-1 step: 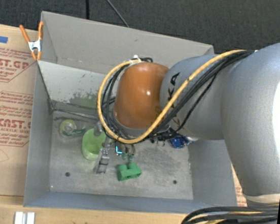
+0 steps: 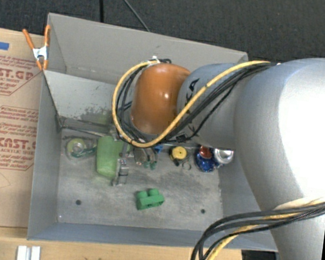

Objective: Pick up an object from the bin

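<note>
- A robot arm (image 2: 279,142) reaches in from the view's right, its gripper (image 2: 127,166) low over the floor of a grey metal bin (image 2: 51,118), beneath an orange cover (image 2: 157,99) and looped yellow and black cables (image 2: 120,100)
- The gripper is down near the bin's middle, just beside a pale green block (image 2: 107,156); whether the 2 touch cannot be told, nor whether the gripper is released or clenched, as the wrist hides its working end
- Judged from this, the step in hand is the approach or the grasp itself, with nothing lifted: the pale green block lies flat on the bin floor, left of centre in the view
- The next move calls for a firm closure across the block's narrower sides, then a straight lift clear of the walls; an off-centre grip would probably let the block twist or slip
- The pale green block looks matte and soft-edged, an oblong with rounded corners, perhaps foam or rubber
- 1 smaller dark green block (image 2: 150,199), notched on top, lies apart, nearer the front wall; 1 clear, glassy ring (image 2: 77,148) sits just beside the pale block on the view's left
- Towards the back, 1 yellow round knob (image 2: 178,153), 1 glossy blue and red piece (image 2: 204,159) and 1 shiny silver cap (image 2: 223,156) lie in a row, near one another
- The bin floor is dull, scuffed sheet metal
</note>
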`<state>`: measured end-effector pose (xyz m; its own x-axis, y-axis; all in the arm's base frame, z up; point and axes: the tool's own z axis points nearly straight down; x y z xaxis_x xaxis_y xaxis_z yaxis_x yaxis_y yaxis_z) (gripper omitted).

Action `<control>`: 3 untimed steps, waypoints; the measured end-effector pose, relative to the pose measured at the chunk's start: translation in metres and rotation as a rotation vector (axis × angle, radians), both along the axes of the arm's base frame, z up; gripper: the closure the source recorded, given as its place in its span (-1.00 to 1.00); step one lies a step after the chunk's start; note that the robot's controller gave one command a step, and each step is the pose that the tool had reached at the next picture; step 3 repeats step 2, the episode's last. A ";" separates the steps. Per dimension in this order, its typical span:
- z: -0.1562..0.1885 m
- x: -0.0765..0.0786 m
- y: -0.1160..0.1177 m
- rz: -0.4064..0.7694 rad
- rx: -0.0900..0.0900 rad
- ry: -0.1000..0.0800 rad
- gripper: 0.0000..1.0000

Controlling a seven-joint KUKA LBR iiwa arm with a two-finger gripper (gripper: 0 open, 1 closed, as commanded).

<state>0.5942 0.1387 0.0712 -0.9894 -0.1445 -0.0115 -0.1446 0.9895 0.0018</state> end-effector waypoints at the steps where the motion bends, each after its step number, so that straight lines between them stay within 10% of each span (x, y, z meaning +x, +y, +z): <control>1: 0.001 -0.001 0.001 0.001 0.000 0.004 1.00; 2: 0.155 -0.014 0.005 0.012 -0.001 0.001 1.00; 3: 0.155 -0.014 0.005 0.012 -0.001 0.001 1.00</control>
